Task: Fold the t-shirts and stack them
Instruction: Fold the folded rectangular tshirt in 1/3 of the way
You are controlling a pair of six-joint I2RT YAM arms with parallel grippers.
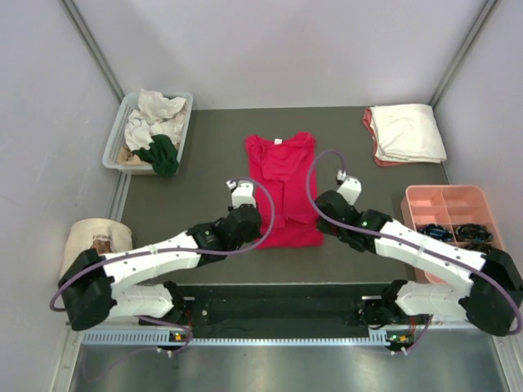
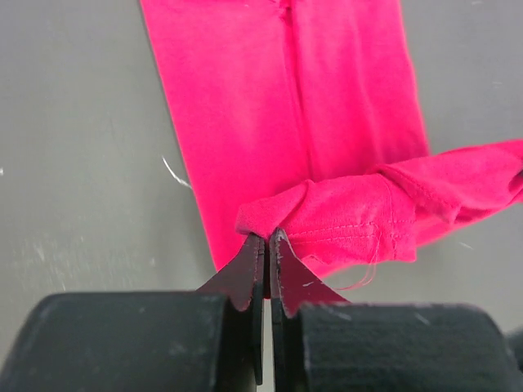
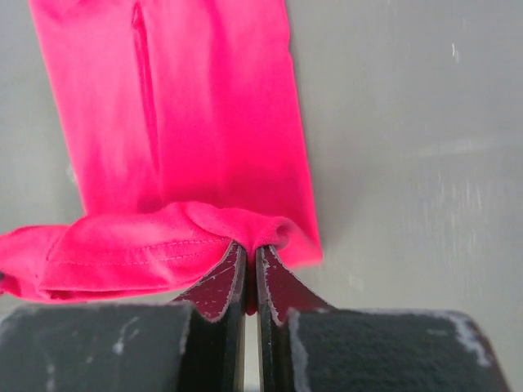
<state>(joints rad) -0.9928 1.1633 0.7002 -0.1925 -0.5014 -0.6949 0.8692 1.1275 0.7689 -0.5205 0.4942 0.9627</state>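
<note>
A crimson-red t-shirt (image 1: 283,181) lies lengthwise on the dark mat, sleeves folded in, white neck label at the far end. My left gripper (image 1: 255,231) is shut on its near left hem corner (image 2: 270,219). My right gripper (image 1: 320,229) is shut on its near right hem corner (image 3: 270,233). Both corners are lifted a little off the mat, the hem bunched between them. A folded cream-white shirt (image 1: 409,131) lies on a salmon-pink one (image 1: 372,131) at the far right. More shirts, cream-white (image 1: 155,114) and dark green (image 1: 161,155), fill a bin.
A clear plastic bin (image 1: 114,147) stands at the far left. A pink compartment tray (image 1: 445,208) with dark small items sits at the right. A round beige bag (image 1: 98,241) sits off the mat at the left. Grey walls enclose the table.
</note>
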